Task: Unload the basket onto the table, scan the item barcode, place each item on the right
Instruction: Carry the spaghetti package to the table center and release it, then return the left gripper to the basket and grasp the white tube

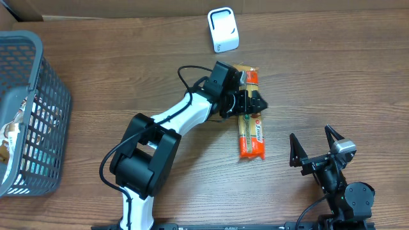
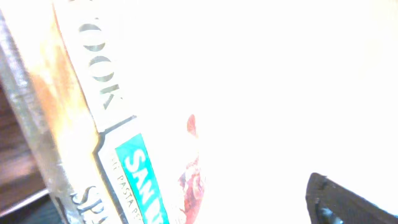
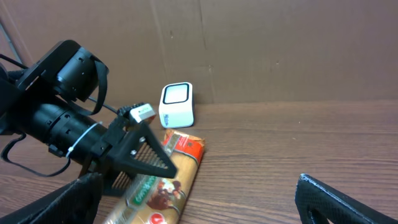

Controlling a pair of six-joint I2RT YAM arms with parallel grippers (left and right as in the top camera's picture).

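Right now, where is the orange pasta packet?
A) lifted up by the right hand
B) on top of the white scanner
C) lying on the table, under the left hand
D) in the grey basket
C: the pasta packet lies on the table, with the left hand over part of it.

Resembles a staged shop checkout: wood-grain tabletop, cardboard wall behind, grey plastic shopping basket, small white barcode scanner.
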